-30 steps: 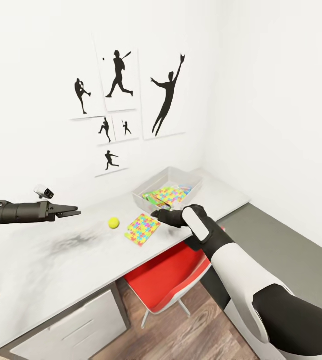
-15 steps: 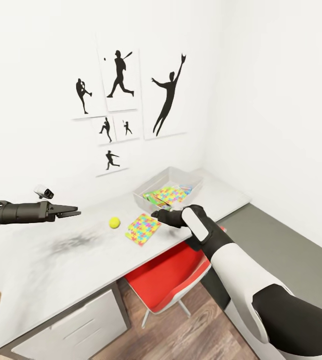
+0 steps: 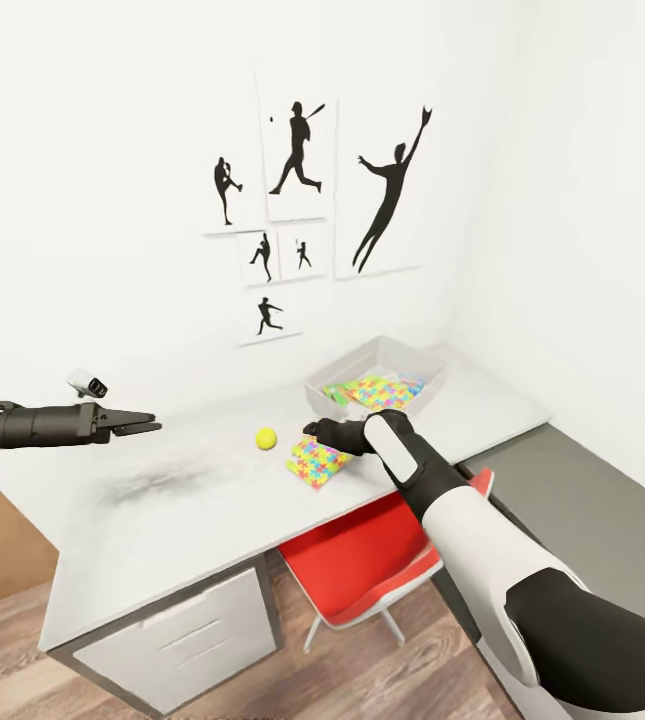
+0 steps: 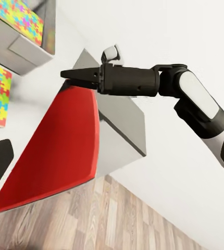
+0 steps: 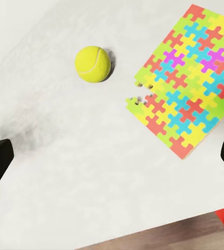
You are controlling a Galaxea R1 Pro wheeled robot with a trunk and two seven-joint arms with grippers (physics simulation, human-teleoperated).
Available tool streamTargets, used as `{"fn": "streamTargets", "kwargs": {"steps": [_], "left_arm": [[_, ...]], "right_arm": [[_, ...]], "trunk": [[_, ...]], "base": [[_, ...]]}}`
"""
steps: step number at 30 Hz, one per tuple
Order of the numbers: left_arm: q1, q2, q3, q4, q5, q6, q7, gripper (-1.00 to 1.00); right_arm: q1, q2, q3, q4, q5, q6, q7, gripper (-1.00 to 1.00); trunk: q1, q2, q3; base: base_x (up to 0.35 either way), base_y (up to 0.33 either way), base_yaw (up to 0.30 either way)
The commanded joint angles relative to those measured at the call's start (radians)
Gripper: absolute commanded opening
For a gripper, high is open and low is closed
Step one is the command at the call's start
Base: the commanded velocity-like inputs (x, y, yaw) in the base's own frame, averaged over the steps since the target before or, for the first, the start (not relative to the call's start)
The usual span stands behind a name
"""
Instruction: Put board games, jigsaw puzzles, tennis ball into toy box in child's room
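Note:
On the white table (image 3: 162,520) lies a jigsaw puzzle (image 3: 317,462) (image 5: 187,99) with the tennis ball (image 3: 266,438) (image 5: 93,63) beside it. My right gripper (image 3: 310,430) (image 5: 112,161) hovers open high above them, over the puzzle's edge nearest the ball. It holds nothing. The grey toy box (image 3: 342,365) (image 4: 23,49) behind holds the other puzzle (image 3: 382,390) on top of a board game (image 3: 334,393) with green and blue edges. My left gripper (image 3: 155,422) floats open over the table's left part. The bed is out of view.
A red chair (image 3: 362,560) (image 4: 65,146) is tucked under the table in front of my right arm. White drawers (image 3: 182,630) sit below the table's left end. A lower dark grey desk (image 3: 582,510) joins on at the right. Silhouette posters hang on the wall.
The camera has moved, so the table and its things sit further right in the picture. My right gripper is now nearer the ball side of the puzzle. Both grippers look unchanged.

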Motion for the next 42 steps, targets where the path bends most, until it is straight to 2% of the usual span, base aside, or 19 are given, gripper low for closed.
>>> {"fn": "streamTargets", "kwargs": {"steps": [1, 10, 23, 42], "left_arm": [[-0.001, 0.001, -0.003, 0.0, 0.001, 0.011, -0.004, 1.0], [-0.001, 0.003, -0.003, 0.001, 0.001, 0.01, -0.004, 1.0], [0.002, 0.006, -0.003, 0.001, 0.001, 0.01, -0.004, 1.0], [0.002, 0.006, -0.003, 0.001, 0.001, 0.01, -0.004, 1.0]], "right_arm": [[-0.001, 0.0, 0.001, -0.001, -0.009, 0.002, -0.009, 1.0], [-0.001, 0.0, 0.001, -0.001, -0.007, 0.002, -0.011, 1.0], [-0.001, 0.0, 0.001, -0.002, -0.007, 0.002, -0.011, 1.0], [-0.001, 0.0, 0.0, -0.001, -0.007, 0.002, -0.011, 1.0]], "trunk": [[0.001, -0.002, -0.002], [0.001, -0.002, -0.002], [0.001, -0.002, -0.002], [0.001, -0.002, -0.002]], "base": [[0.0, -0.138, 0.29], [0.0, -0.205, 0.291], [0.0, -0.025, 0.263], [0.0, 0.026, 0.023]]}}
